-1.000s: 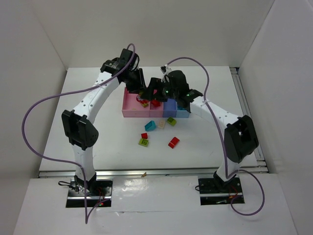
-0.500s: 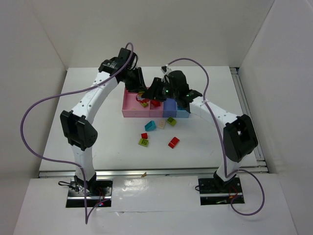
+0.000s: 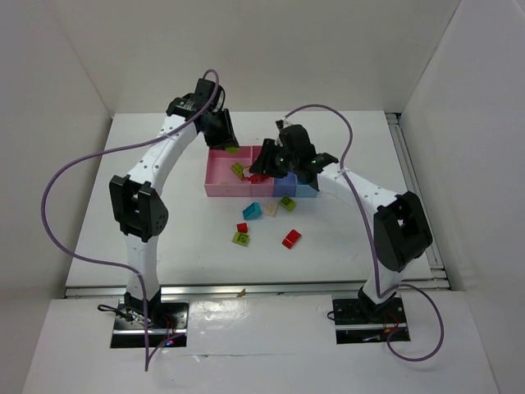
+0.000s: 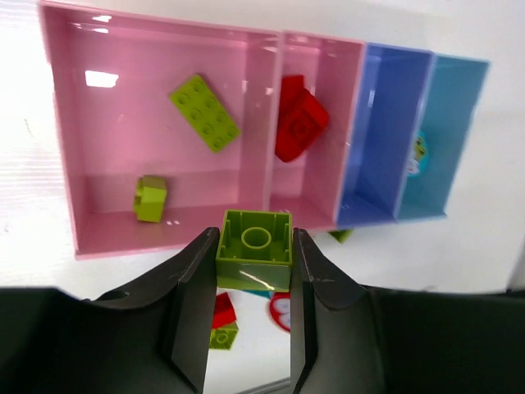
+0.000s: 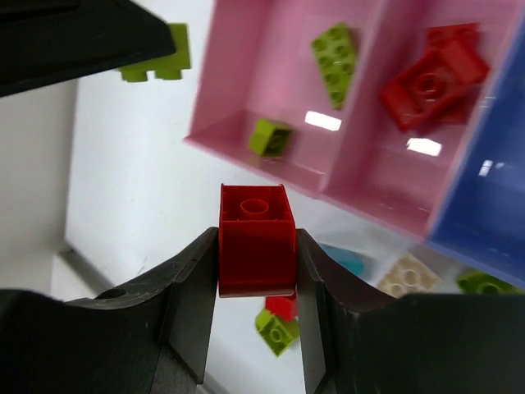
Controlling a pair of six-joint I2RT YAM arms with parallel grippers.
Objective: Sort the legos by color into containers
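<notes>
My left gripper (image 4: pixel 254 238) is shut on a lime green lego (image 4: pixel 254 254), held above the near wall of the wide pink container (image 4: pixel 115 107). Two green legos (image 4: pixel 205 112) (image 4: pixel 150 199) lie in that container. Red legos (image 4: pixel 299 119) fill the narrow pink one (image 4: pixel 328 74), beside the blue (image 4: pixel 385 123) and cyan (image 4: pixel 447 115) containers. My right gripper (image 5: pixel 257 246) is shut on a red lego (image 5: pixel 256 234), hovering off the pink containers' (image 3: pixel 217 176) front edge. From above, the left gripper (image 3: pixel 223 135) and right gripper (image 3: pixel 264 162) stand close together over the row.
Loose legos lie on the white table in front of the containers: cyan (image 3: pixel 252 211), cream (image 3: pixel 271 208), green (image 3: pixel 287 202), small red (image 3: pixel 243 227), green (image 3: pixel 241 239) and red (image 3: pixel 291 239). White walls enclose the table on three sides.
The left arm has pulled back and to the left with its green lego. The right gripper's jaws have closed on the red lego.
</notes>
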